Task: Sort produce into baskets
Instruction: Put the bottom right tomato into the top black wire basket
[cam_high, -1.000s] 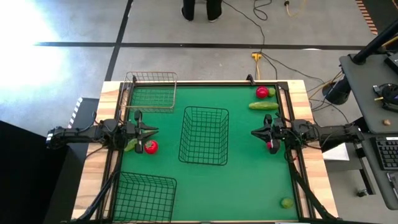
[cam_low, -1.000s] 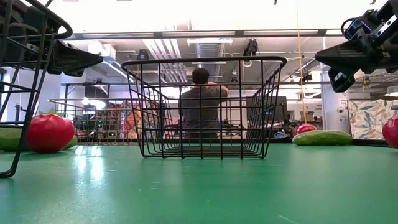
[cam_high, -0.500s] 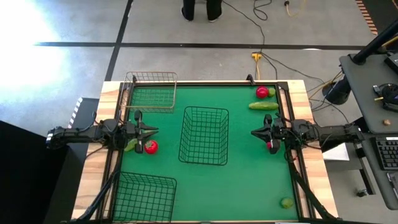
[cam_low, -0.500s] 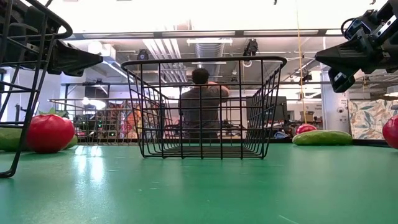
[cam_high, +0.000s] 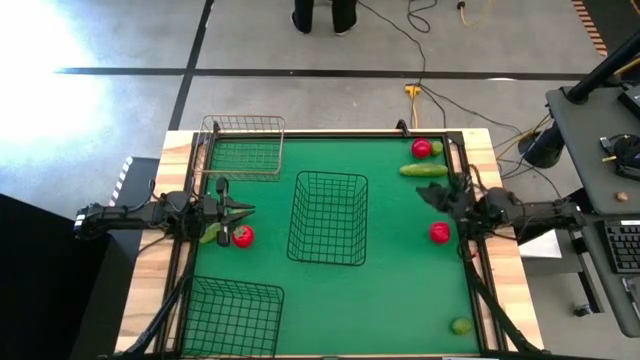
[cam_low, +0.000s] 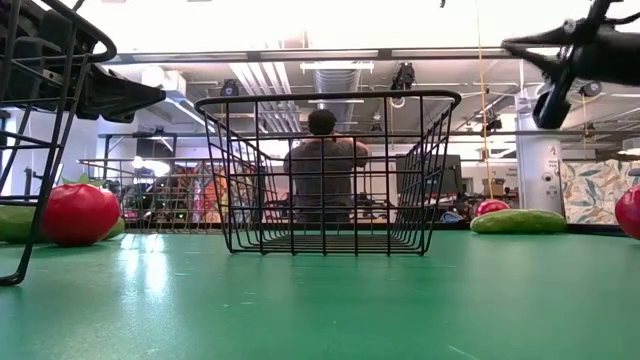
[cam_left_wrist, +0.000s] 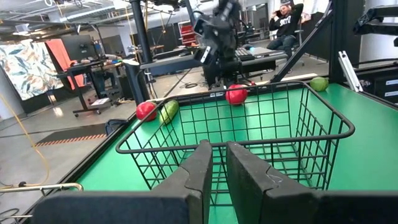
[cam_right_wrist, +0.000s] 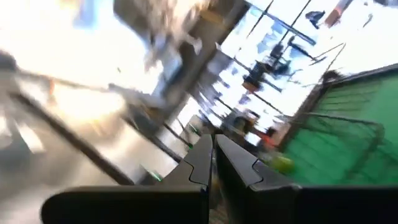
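Note:
My left gripper (cam_high: 243, 210) is shut and empty at the table's left, just far of a red tomato (cam_high: 242, 236) and a green cucumber (cam_high: 210, 236) lying on the mat. My right gripper (cam_high: 422, 194) is shut and empty, raised at the table's right, between a tomato (cam_high: 439, 232) and a cucumber (cam_high: 424, 170). A third tomato (cam_high: 421, 148) and a lime (cam_high: 437, 147) lie at the far right corner. Another lime (cam_high: 460, 325) lies at the near right. A black basket (cam_high: 328, 218) stands in the middle, a brownish one (cam_high: 243, 146) at the far left, and another black one (cam_high: 232, 318) at the near left.
Both arms reach in from the table's wooden side rails (cam_high: 176, 180). In the low view a person (cam_low: 322, 170) stands in the room behind the middle basket. Green mat (cam_high: 400, 290) lies bare between the middle basket and the right-hand produce.
My right gripper has risen and swung toward the table's far edge, turning as it went. The tomato that lay partly under it now shows whole and has stayed in place.

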